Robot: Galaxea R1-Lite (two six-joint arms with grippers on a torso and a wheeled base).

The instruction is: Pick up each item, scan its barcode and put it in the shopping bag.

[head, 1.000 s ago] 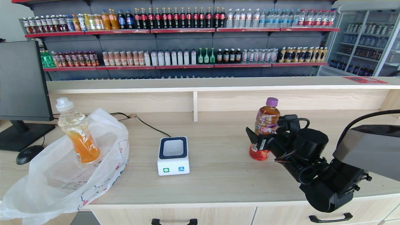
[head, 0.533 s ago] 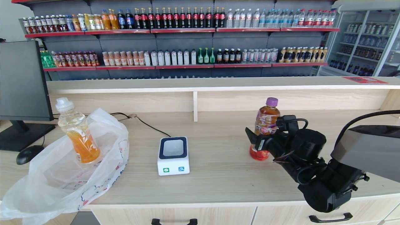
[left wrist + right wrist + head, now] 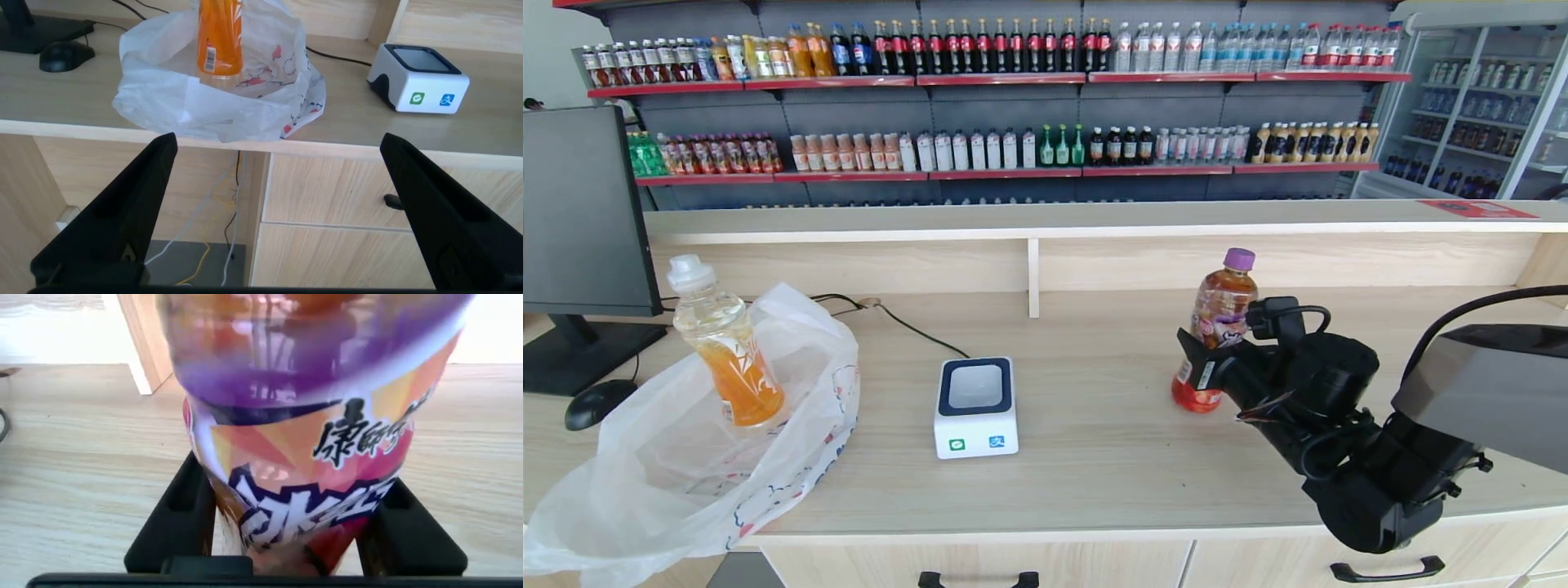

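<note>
Right jaws tight on one purple-capped bottle (image 3: 1222, 309), left jaws apart; one orange bottle (image 3: 732, 358) in bag (image 3: 662, 478).

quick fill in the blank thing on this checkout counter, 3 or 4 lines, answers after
1. The right gripper is shut on the tea bottle, whose cap is ____.
2. The orange drink bottle with the white cap stands in the ____.
3. The left gripper has its jaws ____.
4. Between the two bottles, on the counter, stands the white ____.

Missing words: purple; shopping bag; open; barcode scanner.
</note>
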